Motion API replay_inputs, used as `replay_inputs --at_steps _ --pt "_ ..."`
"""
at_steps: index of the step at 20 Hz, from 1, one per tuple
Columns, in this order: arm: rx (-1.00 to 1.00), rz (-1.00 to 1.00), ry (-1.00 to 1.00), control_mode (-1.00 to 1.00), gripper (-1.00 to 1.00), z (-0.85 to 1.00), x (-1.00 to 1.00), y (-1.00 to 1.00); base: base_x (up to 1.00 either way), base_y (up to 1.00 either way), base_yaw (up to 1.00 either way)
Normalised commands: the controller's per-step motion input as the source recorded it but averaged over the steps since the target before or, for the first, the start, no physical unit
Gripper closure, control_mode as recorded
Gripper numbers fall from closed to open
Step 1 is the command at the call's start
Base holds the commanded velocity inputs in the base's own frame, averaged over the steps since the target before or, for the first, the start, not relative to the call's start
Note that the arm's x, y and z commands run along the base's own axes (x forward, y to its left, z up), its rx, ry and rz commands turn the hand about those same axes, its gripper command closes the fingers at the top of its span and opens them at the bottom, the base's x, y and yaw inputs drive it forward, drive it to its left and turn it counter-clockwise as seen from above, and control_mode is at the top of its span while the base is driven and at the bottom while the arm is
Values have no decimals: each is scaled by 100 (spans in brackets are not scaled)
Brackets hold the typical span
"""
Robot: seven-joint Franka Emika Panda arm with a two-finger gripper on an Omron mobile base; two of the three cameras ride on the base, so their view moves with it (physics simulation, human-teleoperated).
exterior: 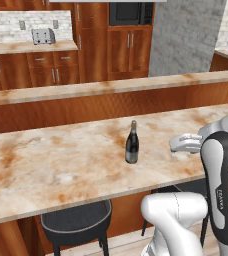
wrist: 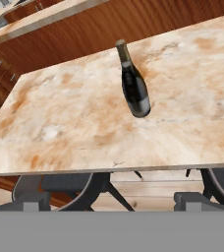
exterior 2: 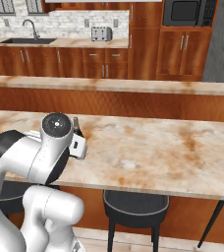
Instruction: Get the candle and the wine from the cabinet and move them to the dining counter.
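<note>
Far left at the back, in the left base view: a silver toaster on the rear counter, drawer fronts below it. In the right base view, a black sink with a curved tap at the far left of that same counter, and a microwave set in the tall wooden units at upper right.

Across the foreground, the dining surface of beige marbled stone with rusty stains; behind it, a raised ledge with a reddish wood front. Under the near edge, a dark stool.

Near the middle of the dining surface, the wine — upright, dark glass, pale foil top, standing free with bare stone all around. Seen from the hand view as a bottle leaning across the frame, base toward the near edge. In the right base view, just the neck peeking up behind the arm's round joint.

To the right of the bottle in the left base view, the claw — held up in the air short of the near edge, well away from the wine, fingers spread wide, nothing between them.
</note>
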Motion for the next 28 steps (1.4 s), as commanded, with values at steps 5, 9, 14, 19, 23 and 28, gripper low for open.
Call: replay_inputs --at_steps 5,9,14,19,23,28 --pt "0 0 0 100 -100 0 0 0 0 0 0" --pt "0 0 0 100 -100 0 0 0 -20 7 1" --pt "0 0 0 100 -100 0 0 0 -64 28 2" --pt "0 0 0 100 -100 0 0 0 -64 35 1" --pt "0 0 0 100 -100 0 0 0 -32 54 0" --pt "0 0 0 100 -100 0 0 0 -8 81 3"
